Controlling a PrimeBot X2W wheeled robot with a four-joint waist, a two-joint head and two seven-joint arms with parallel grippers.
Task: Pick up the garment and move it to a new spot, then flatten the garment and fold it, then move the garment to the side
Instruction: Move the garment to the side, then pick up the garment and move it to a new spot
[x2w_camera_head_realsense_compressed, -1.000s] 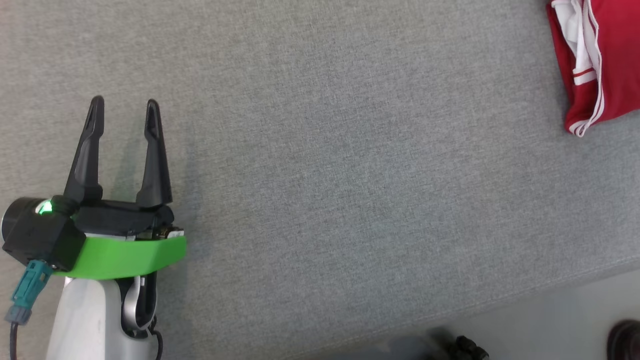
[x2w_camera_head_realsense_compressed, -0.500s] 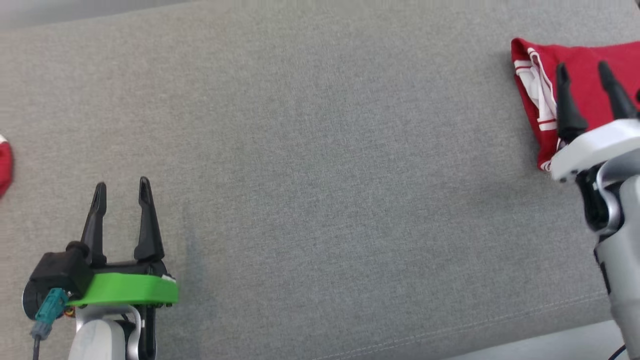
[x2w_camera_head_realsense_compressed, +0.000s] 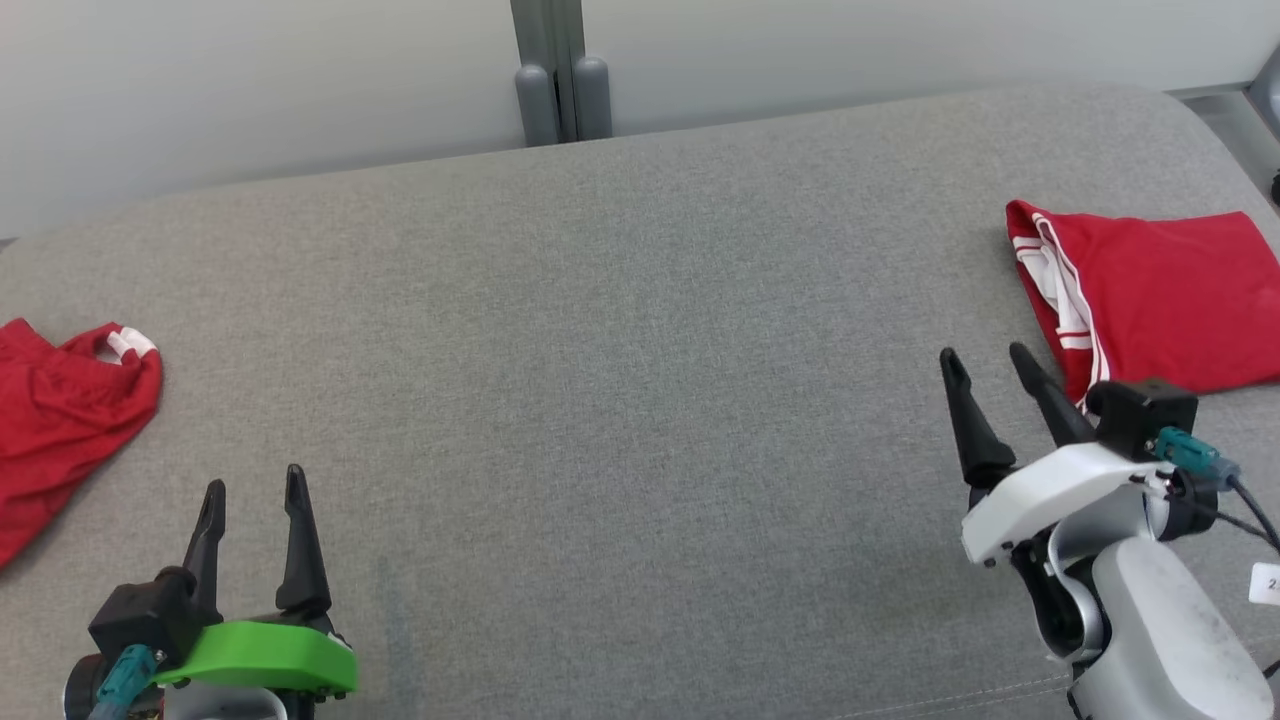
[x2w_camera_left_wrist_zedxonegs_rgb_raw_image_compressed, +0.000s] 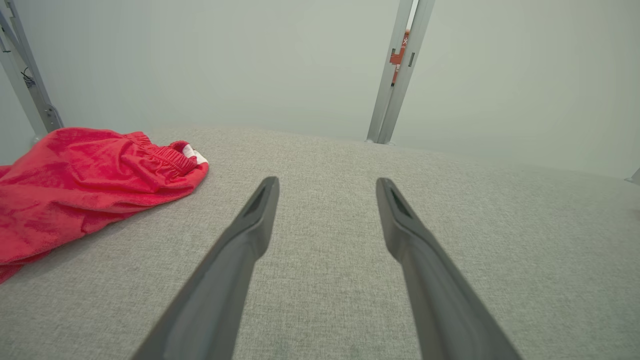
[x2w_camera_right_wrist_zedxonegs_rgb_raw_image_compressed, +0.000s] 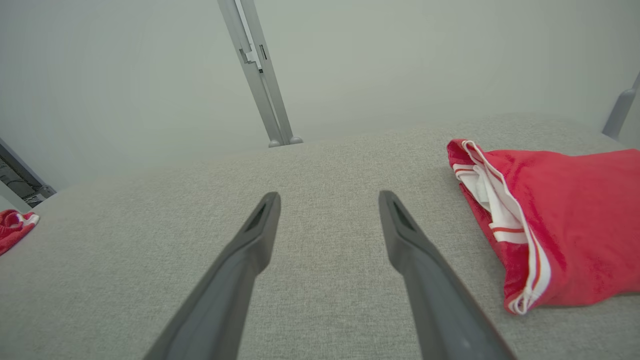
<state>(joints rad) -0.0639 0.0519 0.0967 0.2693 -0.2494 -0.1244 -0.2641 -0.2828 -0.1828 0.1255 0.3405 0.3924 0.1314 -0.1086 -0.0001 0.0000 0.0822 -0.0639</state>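
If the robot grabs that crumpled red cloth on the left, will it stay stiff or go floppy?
Probably floppy: the crumpled red cloth lies in soft wrinkles on the grey fabric cushion, so it would likely droop and dangle. It looks thin, so probably light.

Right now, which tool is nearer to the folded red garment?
Right. The right tool is just beside the folded red garment, at its striped edge; the left tool is far across the grey cushion.

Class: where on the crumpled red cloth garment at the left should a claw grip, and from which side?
Probably grip the bunched elastic waistband of the crumpled red cloth garment, coming from its right with the open left claw: that raised edge faces it.
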